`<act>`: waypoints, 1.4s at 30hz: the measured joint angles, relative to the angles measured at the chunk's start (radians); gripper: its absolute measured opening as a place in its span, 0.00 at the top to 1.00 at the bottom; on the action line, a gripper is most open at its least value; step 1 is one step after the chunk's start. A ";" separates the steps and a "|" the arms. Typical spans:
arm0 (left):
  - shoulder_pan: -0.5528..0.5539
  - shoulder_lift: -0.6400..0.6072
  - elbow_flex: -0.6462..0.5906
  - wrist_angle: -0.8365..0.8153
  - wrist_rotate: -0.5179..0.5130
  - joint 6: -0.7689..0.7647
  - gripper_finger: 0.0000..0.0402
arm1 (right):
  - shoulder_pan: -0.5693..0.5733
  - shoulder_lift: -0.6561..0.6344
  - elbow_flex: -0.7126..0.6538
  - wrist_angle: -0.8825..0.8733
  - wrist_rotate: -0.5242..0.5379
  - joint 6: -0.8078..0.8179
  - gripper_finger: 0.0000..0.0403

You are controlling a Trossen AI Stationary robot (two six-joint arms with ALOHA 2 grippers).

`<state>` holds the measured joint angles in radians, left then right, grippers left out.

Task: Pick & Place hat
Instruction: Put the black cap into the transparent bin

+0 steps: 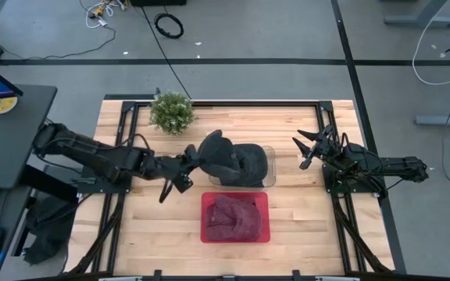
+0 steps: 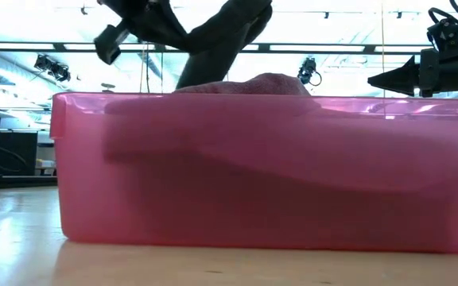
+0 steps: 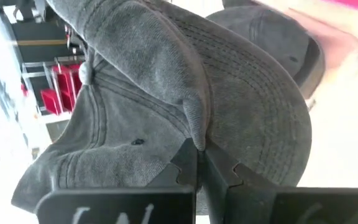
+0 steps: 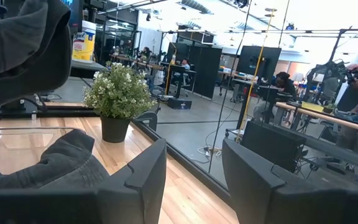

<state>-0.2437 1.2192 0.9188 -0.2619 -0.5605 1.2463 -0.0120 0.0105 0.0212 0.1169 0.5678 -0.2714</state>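
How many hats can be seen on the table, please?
2: a dark hat held up by the left hand, and another dark hat in the clear bin. More may be hidden underneath.

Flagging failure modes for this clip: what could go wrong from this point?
The left gripper pinches only a fold of the hat, so it could slip free. The hat hangs over a clear bin holding another hat; lowering may snag it. The open right gripper waits nearby and could be brushed.

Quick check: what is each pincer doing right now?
Left pincer: closed on the grey hat.
Right pincer: open, holding nothing.
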 joint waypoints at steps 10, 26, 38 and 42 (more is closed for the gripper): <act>0.144 0.138 0.000 0.169 0.217 0.223 0.99 | 0.000 0.000 0.000 0.000 0.000 0.000 0.60; 0.226 0.215 0.000 0.189 0.337 0.223 0.99 | 0.000 0.000 0.000 -0.001 0.000 0.000 0.60; 0.237 0.215 0.000 0.147 0.404 0.179 0.99 | 0.000 0.000 0.000 0.000 0.000 0.000 0.60; 0.246 0.215 0.000 0.160 0.419 0.149 0.98 | 0.000 0.000 0.000 0.000 0.000 0.000 0.60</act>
<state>0.0021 1.4338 0.9184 -0.1022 -0.1413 1.3956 -0.0120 0.0109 0.0208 0.1169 0.5678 -0.2711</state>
